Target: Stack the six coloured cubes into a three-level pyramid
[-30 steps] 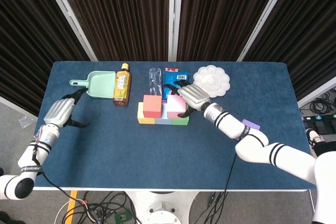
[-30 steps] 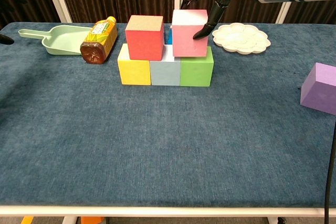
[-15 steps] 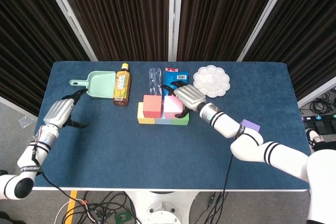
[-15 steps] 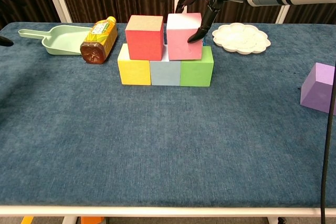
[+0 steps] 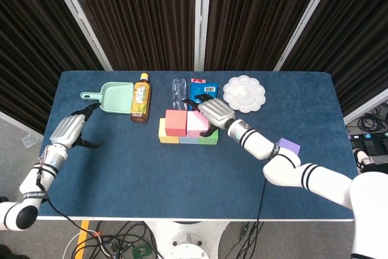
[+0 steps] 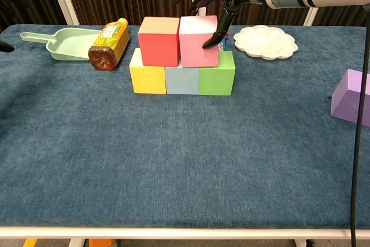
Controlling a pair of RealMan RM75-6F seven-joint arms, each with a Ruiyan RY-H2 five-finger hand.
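Note:
Yellow cube [image 6: 147, 79], light blue cube [image 6: 181, 80] and green cube [image 6: 217, 79] form a row on the blue table. On top sit a red cube [image 6: 159, 41] and a pink cube [image 6: 196, 43], side by side and touching. My right hand [image 5: 213, 113] reaches over the pink cube and grips it, with fingers behind it and one fingertip [image 6: 215, 34] on its front face. The purple cube [image 6: 352, 96] lies alone at the right, beside my right forearm. My left hand [image 5: 70, 130] hovers at the table's left edge, fingers apart, holding nothing.
Behind the stack lie a tea bottle [image 5: 140, 97] on its side, a green scoop [image 5: 115, 97], a clear plastic piece [image 5: 177, 89], a blue packet [image 5: 200, 88] and a white palette dish [image 5: 244, 94]. Bare blue cloth spreads in front of the stack.
My right hand has slid the pink cube leftward along the top of the bottom row until it meets the red cube. The left hand has not moved.

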